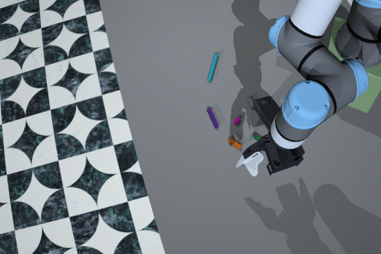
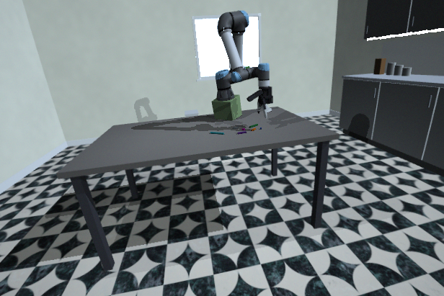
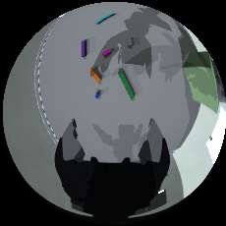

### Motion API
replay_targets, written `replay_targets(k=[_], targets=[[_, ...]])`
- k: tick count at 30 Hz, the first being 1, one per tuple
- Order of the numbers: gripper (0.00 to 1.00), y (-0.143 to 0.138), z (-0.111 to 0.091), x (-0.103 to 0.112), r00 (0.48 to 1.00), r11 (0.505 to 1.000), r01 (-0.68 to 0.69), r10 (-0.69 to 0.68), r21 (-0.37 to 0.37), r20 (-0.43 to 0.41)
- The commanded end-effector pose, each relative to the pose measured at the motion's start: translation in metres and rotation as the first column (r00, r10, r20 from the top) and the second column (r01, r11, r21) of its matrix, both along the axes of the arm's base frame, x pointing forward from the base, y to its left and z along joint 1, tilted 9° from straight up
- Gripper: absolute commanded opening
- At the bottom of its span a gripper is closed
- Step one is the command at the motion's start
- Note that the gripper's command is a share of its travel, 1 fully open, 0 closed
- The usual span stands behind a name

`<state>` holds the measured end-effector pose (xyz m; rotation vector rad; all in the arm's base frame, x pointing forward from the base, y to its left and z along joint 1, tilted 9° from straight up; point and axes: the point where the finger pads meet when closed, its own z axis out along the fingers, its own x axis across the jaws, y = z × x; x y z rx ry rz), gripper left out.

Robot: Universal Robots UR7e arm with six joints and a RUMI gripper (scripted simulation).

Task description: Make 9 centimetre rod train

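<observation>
From the top view, the arm hides all but one tip of the green rod (image 3: 127, 84). It lies flat on the grey surface (image 1: 173, 166), just beside the orange rod (image 1: 235, 143), its long axis running diagonally away from the wrist camera. The end effector (image 3: 116, 140) hangs spread wide, gripping nothing, short of the orange rod.

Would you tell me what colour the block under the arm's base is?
The block is green, seen best in the exterior view.

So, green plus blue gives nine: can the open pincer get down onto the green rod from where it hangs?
Probably yes. The pincer is open and empty above the table, and the green rod lies flat with free space along both long sides.
</observation>
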<state>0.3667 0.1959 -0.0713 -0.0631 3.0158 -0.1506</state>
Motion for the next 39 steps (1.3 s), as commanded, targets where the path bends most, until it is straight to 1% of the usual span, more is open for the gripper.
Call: replay_targets(k=[1, 15, 17, 19, 21, 26, 28, 30, 34, 39], targets=[[1.00, 0.000, 0.000, 0.000, 1.000, 1.000, 0.000, 0.000, 0.000, 0.001], [1.00, -0.001, 0.000, 0.000, 1.000, 1.000, 0.012, -0.012, 0.002, 0.002], [1.00, -0.006, 0.001, -0.001, 0.999, 0.999, 0.050, -0.050, 0.007, 0.006], [1.00, -0.014, 0.001, -0.004, 0.993, 0.993, 0.118, -0.118, 0.016, 0.011], [1.00, -0.024, 0.002, -0.008, 0.979, 0.978, 0.204, -0.205, 0.028, 0.018], [1.00, -0.038, 0.002, -0.013, 0.944, 0.944, 0.327, -0.328, 0.047, 0.025], [1.00, -0.038, 0.002, -0.013, 0.944, 0.944, 0.327, -0.328, 0.047, 0.025], [1.00, -0.048, 0.003, -0.018, 0.908, 0.907, 0.416, -0.418, 0.062, 0.029], [1.00, -0.058, 0.003, -0.023, 0.860, 0.859, 0.505, -0.509, 0.077, 0.032], [1.00, -0.070, 0.003, -0.030, 0.784, 0.783, 0.615, -0.620, 0.098, 0.034]])
